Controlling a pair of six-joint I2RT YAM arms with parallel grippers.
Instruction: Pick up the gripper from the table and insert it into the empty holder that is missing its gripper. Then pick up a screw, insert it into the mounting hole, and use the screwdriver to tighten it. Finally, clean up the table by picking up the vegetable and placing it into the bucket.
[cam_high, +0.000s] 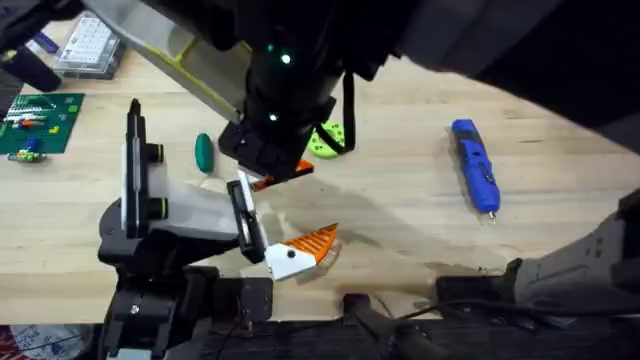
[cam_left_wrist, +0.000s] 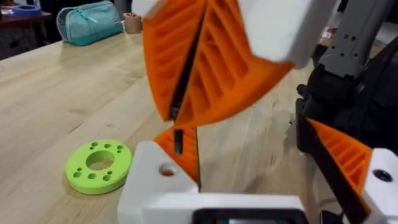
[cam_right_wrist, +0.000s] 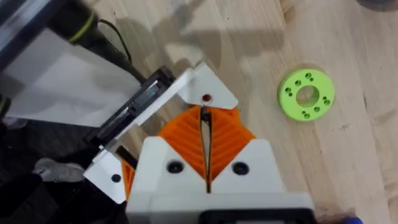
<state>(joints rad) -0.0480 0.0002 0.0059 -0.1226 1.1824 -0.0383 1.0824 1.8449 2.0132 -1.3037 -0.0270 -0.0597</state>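
Right arm: it comes in from the far side, big and dark under the top camera, and bends down to the middle of the table (cam_high: 400, 215).
Right claw (cam_high: 278, 170): it points down at the front end of the holder (cam_high: 185, 210). In the right wrist view (cam_right_wrist: 204, 118) its two orange ribbed fingers (cam_right_wrist: 230, 146) are pressed together, with just a thin line between them. It looks like it is pinching a small dark screw.
Gripper: its white base block with a small hole sits right at the claw's tips, up against the black end plate of the holder. The left wrist view (cam_left_wrist: 158, 169) shows the block just under the claw (cam_left_wrist: 177, 115).
Holder: it lies at the near left of the table, with the tall black plate and its yellow-ringed knobs on the left side.
Other finger (cam_high: 300, 250): an orange fin on a white block is at the near end of the same plate.
Screwdriver (cam_high: 475, 165): blue, lying flat on the right part of the table, well apart from the claw.
Vegetable (cam_high: 204, 152): a small green thing on the table, just behind the holder.
Green ring (cam_high: 325, 140): a flat round piece with holes, lying near the claw on the far side.
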